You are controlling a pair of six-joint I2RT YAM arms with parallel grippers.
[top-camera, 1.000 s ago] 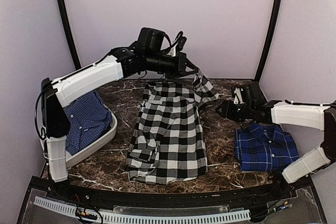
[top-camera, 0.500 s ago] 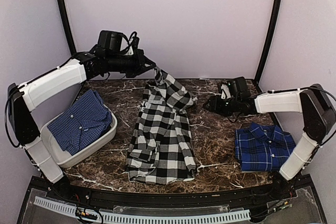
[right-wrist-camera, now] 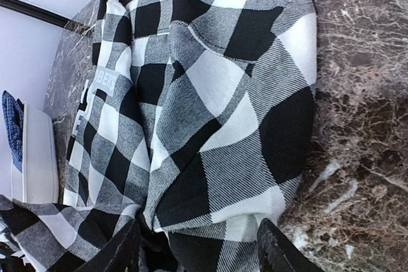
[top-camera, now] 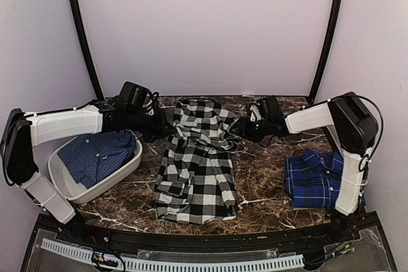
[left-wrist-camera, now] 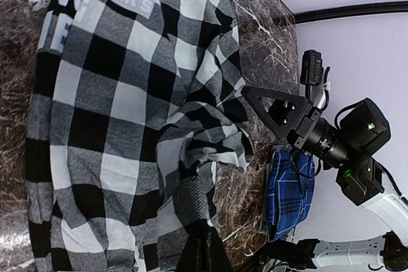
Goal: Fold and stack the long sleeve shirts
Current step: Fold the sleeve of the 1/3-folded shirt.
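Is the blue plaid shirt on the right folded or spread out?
Folded: the blue plaid shirt lies as a compact rectangle on the table.

Before me, the checked shirt [top-camera: 197,157] shows big black-and-white squares with white lettering; the plaid shirt [top-camera: 322,179] is dark blue; my tabletop [top-camera: 268,170] is brown marble, white-veined; the bin [top-camera: 111,179] is white.
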